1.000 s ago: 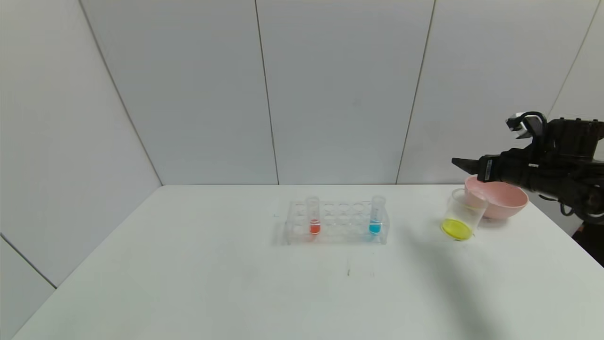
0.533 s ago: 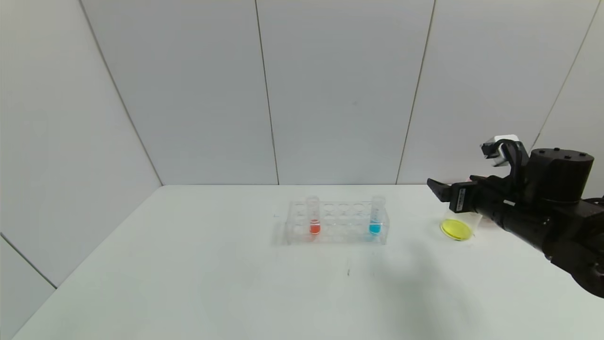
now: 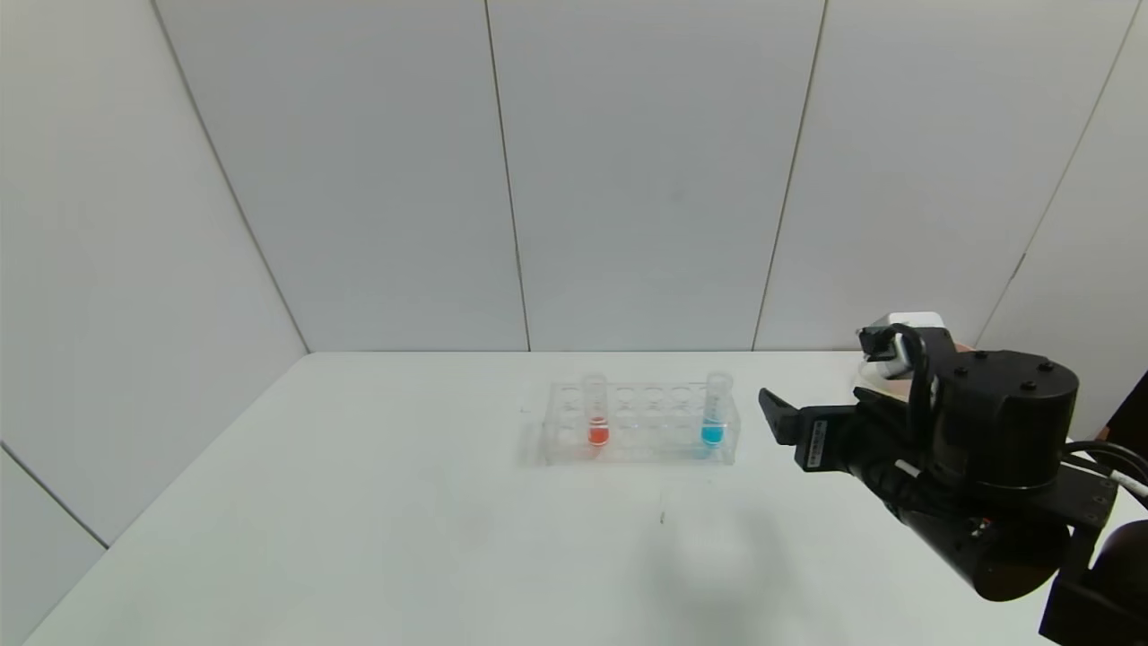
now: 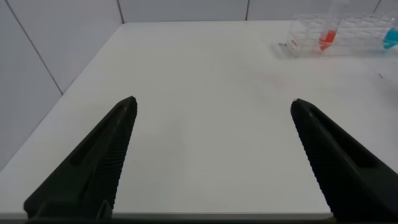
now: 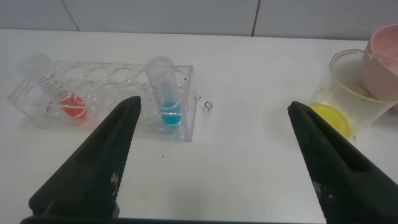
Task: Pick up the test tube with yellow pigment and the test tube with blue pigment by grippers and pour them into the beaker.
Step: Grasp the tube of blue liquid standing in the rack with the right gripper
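Right wrist view: blue tube (image 5: 165, 93) between open right gripper (image 5: 214, 158) fingers.

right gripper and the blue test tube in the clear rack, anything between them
Nothing: in the head view only bare white table separates the open black right gripper from the clear test tube with blue liquid in the transparent rack.

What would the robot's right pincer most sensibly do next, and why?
Probably ease toward the blue tube and line its open fingers up around it. The beaker already holds yellow liquid, the blue tube stands upright in the rack, and the right pincer is empty, just beside the rack.
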Controlling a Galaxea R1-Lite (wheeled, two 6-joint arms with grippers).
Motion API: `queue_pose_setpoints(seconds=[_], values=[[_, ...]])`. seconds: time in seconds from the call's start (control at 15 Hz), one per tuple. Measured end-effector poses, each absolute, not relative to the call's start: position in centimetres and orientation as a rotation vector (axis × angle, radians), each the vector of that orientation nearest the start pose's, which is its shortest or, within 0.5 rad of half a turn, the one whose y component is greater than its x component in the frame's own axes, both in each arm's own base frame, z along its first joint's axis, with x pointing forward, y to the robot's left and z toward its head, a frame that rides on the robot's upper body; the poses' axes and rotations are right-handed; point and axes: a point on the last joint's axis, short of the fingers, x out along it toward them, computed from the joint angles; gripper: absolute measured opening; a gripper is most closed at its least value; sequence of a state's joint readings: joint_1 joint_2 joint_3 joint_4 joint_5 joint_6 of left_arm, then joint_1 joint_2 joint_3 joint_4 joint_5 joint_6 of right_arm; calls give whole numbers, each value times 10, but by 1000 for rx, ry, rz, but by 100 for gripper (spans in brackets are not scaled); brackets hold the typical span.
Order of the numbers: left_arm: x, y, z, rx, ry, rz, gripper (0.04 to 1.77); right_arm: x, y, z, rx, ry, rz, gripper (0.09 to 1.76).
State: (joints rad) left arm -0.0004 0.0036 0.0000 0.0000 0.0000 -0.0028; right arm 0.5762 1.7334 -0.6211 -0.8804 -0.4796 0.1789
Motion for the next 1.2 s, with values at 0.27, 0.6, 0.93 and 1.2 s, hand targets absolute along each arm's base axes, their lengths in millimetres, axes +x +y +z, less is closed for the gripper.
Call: queue_pose_setpoints(seconds=[0.27,0.6,0.93,1.2], values=[[-23,0,76,-3,4,0,176,248,171,134,71,210,53,170],[-23,0,76,-3,4,0,176,260,193,104,68,201,63,170],[-23,0,76,-3,4,0,176,277,208,93,60,203,73,170],[-23,0,76,-3,4,0,176,296,218,89,62,184,65,170]])
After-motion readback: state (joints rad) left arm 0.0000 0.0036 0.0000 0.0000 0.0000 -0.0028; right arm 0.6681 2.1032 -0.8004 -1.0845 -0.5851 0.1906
